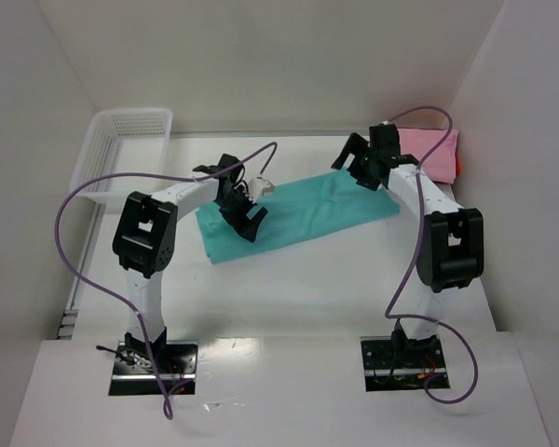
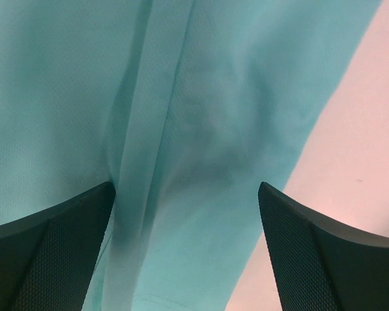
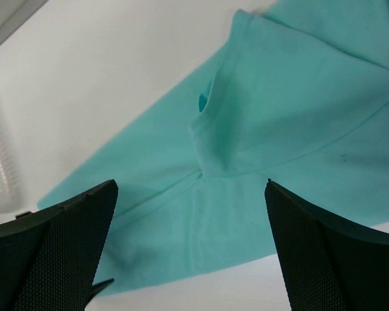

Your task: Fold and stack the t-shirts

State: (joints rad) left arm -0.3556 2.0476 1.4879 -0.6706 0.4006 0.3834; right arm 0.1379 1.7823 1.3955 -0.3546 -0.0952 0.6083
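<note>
The teal-green soft cloth t-shirt (image 1: pixel 307 216) is spread mid-table as a long strip (folding seems unfinished). The pink folded cloth shirt (image 1: pixel 433 149) is already placed far right. Left gripper (image 1: pixel 243 212) and right gripper (image 1: pixel 365 168) are held above the teal ends, jaws apart, empty.

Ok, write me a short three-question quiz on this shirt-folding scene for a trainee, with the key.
1. True or false: the left pincer is shut on the teal shirt.
2. The pink shirt lies: A) at the far right of the table, B) in the left pincer's grip, C) under the teal shirt.
3. What stands at the table's far left?
Key: 1 false, it is open and holds nothing; 2 A; 3 the white mesh basket.
</note>
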